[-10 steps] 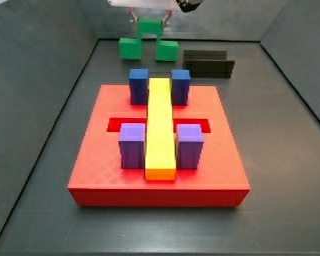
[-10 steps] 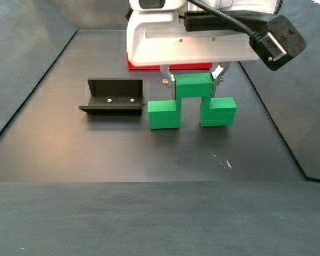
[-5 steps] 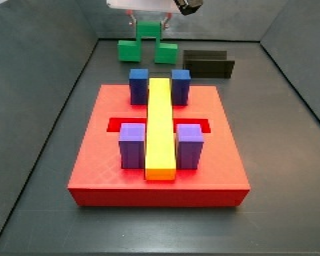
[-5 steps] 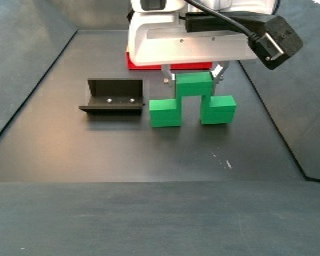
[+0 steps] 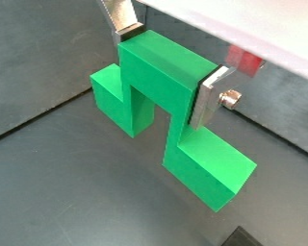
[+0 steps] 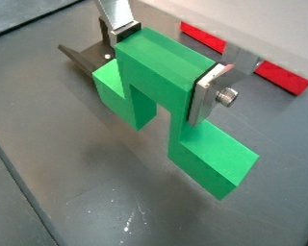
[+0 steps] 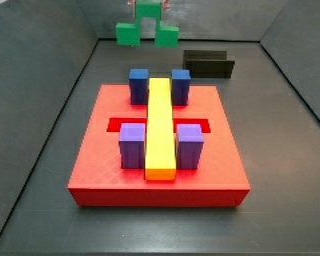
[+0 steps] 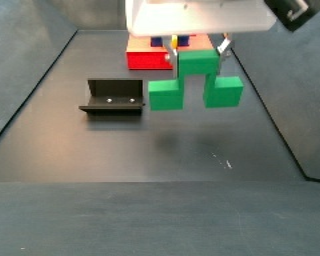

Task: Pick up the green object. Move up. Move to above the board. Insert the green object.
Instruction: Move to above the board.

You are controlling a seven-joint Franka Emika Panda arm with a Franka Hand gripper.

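End effector (image 8: 192,47) pinches the green object's (image 8: 195,82) raised middle cube between its silver fingers (image 5: 214,91). The piece hangs clear of the floor, beside the fixture (image 8: 112,97), well apart from the board (image 7: 96,165).

The fixture (image 8: 112,98) stands on the dark floor (image 8: 149,160), also visible in a side view (image 7: 208,64)

Bright green object (image 8: 192,82) in the silver, dark-padded end effector (image 8: 194,47); red board (image 7: 157,160) with yellow bar (image 7: 160,128), purple and blue blocks; black fixture (image 8: 113,97).
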